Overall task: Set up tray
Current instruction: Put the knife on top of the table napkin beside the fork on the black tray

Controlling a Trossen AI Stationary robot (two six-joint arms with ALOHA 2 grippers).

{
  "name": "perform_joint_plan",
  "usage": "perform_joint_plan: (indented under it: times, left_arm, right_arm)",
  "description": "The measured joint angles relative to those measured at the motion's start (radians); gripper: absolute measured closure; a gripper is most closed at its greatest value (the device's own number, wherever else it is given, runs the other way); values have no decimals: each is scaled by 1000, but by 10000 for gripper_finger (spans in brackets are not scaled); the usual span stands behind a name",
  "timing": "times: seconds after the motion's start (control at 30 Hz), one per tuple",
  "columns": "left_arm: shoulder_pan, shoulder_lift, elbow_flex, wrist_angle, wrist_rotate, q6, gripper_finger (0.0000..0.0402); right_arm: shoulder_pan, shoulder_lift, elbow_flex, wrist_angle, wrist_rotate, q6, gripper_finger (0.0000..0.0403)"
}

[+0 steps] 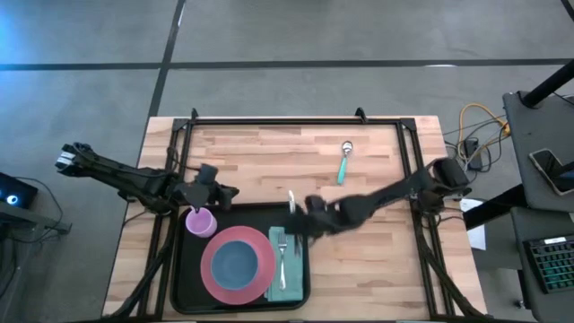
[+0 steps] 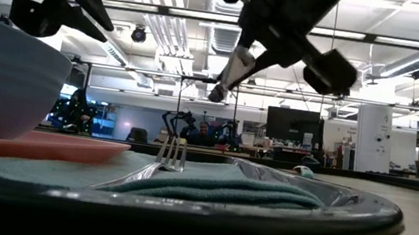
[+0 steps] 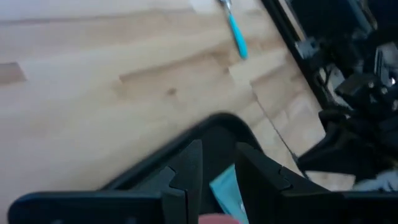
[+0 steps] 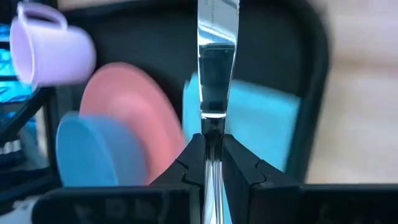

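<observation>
Right wrist view: right claw [image 4: 212, 155] pinches a knife [image 4: 214, 68] above the tray [image 4: 311, 74]; left claw [image 3: 214, 171] hangs part-spread, empty.

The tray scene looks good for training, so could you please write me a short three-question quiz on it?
1. True or false: the right gripper is shut on a knife.
2. What lies on the teal napkin in the tray? A) spoon B) fork C) cup
3. Fill in: the teal-handled spoon lies on the ____, outside the tray.

Key:
1. True; the knife sticks out from between its fingers, above the tray.
2. B; the fork rests on the napkin beside the pink plate.
3. Table; the left gripper is by the pink cup.
</observation>
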Motion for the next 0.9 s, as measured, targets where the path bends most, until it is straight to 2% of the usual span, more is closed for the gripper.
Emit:
perform_joint_plan:
  times: [0.13, 0.23, 0.3, 0.47, 0.57, 0.67, 0.8, 0.9]
  left_arm:
    - [0, -7, 7, -2, 67, 28, 326]
    - [0, -7, 29, -2, 88, 49, 326]
    - [0, -7, 47, 1, 92, 125, 326]
    - [0, -5, 87, -2, 101, 257, 326]
    - [0, -6, 106, -2, 101, 302, 326]
    - [0, -5, 109, -1, 101, 319, 326]
    - [0, -5, 104, -10, 102, 335, 326]
    - [0, -6, 104, -17, 116, 336, 326]
  right_arm:
    - [88, 54, 14, 97, 64, 147, 383]
    - [140, 100, 48, 96, 138, 268, 383]
    - [162, 130, 69, 80, 153, 306, 383]
    - [186, 221, 144, 83, 139, 363, 383]
    - [186, 284, 199, 78, 66, 360, 381]
    - [186, 340, 256, 55, 42, 357, 380]
    - [188, 358, 333, -46, 51, 382, 380]
    - [189, 358, 391, -197, 36, 370, 379]
